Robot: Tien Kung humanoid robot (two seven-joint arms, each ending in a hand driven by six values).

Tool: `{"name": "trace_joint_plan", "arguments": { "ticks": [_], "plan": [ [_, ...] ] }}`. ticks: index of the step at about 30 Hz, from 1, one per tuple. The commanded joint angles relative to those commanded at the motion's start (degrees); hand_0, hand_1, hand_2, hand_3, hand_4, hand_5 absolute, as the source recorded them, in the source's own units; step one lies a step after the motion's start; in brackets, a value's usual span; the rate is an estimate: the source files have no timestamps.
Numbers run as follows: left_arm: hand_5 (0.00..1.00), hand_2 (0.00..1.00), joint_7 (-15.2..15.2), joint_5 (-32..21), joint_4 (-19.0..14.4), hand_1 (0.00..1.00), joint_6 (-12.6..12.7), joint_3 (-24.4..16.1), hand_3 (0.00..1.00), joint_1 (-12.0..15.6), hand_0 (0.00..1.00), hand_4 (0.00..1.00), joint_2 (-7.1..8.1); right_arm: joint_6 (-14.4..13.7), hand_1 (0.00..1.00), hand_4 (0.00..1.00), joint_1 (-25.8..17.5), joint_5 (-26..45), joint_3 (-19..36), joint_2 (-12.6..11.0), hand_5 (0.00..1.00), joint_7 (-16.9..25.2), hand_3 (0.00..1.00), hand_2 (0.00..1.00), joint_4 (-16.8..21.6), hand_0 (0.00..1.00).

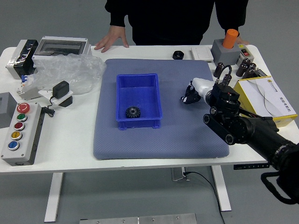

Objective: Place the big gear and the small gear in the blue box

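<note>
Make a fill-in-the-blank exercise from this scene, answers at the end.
A black gear lies inside the ____ box.
The robot's ____ hand is over the mat.
A person stands at the table's ____ side.
The cylinder on the gray block is ____.

Answers: blue; right; far; orange

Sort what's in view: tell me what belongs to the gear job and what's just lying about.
Job:
blue plastic box
black toothed gear inside it
right robot hand
(I can't make out a second gear.)

Lying about:
crumpled clear plastic bag
grey control box with coloured buttons
yellow-and-white box
orange cylinder on a grey block
</note>
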Motion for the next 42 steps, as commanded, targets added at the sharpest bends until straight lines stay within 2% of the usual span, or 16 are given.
{"name": "trace_joint_plan", "arguments": {
  "ticks": [1,2,7,8,12,13,25,26,31,32,42],
  "plan": [
    [0.283,0.814,0.0,0.01,0.0,0.803,0.0,0.01,0.841,0.01,0.816,0.631,-0.01,-0.18,0.535,0.641,-0.03,-0.24,-0.03,0.03,0.334,0.03,0.673,0.609,-0.02,0.643],
    [0.283,0.813,0.01,0.03,0.0,0.803,0.0,0.01,0.841,0.02,0.816,0.631,-0.02,-0.4,0.547,0.581,-0.06,-0.51,-0.03,0.06,0.202,0.07,0.674,0.604,-0.03,0.68],
    [0.283,0.814,-0.01,0.24,0.0,0.803,-0.03,-0.03,0.841,0.03,0.816,0.632,-0.07,-1.77,0.547,0.581,-0.27,-1.82,-0.17,0.19,0.202,0.39,0.674,0.604,-0.07,0.68],
    [0.283,0.814,-0.02,0.28,0.0,0.803,-0.03,-0.04,0.841,0.03,0.816,0.632,-0.07,-2.02,0.549,0.572,-0.32,-2.06,-0.2,0.21,0.097,0.45,0.662,0.595,-0.08,0.703],
    [0.283,0.814,-0.03,0.39,0.0,0.803,-0.04,-0.05,0.841,0.07,0.816,0.632,-0.07,-2.7,0.549,0.572,-0.49,-2.94,-0.26,0.29,0.097,0.55,0.662,0.595,-0.16,0.703],
    [0.283,0.813,-0.03,0.4,0.0,0.803,-0.04,-0.05,0.841,0.08,0.816,0.632,-0.07,-2.79,0.543,0.587,-0.53,-3.16,-0.29,0.31,0.038,0.53,0.655,0.587,-0.19,0.706],
    [0.284,0.813,-0.05,0.48,0.0,0.803,-0.04,0.0,0.841,0.04,0.816,0.632,-0.08,-4.33,0.536,0.599,-0.98,-4.82,-0.7,0.78,0.008,0.15,0.652,0.576,-0.41,0.703],
    [0.283,0.813,-0.05,0.46,0.0,0.802,-0.03,0.01,0.841,0.04,0.816,0.633,-0.08,-4.44,0.53,0.638,-1.01,-4.94,-0.71,0.81,0.002,0.14,0.636,0.556,-0.41,0.695],
    [0.283,0.813,-0.03,0.33,0.0,0.802,0.0,0.1,0.841,0.06,0.816,0.633,-0.08,-5.43,0.53,0.638,-1.19,-5.8,-0.7,1.03,0.002,-0.13,0.636,0.556,-0.4,0.695],
    [0.283,0.813,-0.02,0.32,0.0,0.802,0.0,0.11,0.841,0.06,0.815,0.633,-0.09,-5.65,0.514,0.697,-1.24,-5.93,-0.7,1.07,0.002,-0.17,0.602,0.527,-0.4,0.68],
    [0.281,0.813,-0.01,0.13,0.0,0.801,0.03,0.17,0.841,0.03,0.815,0.632,-0.14,-7.83,0.51,0.702,-1.73,-6.95,-0.72,1.46,0.002,-0.4,0.586,0.516,-0.67,0.665]
  ]
}}
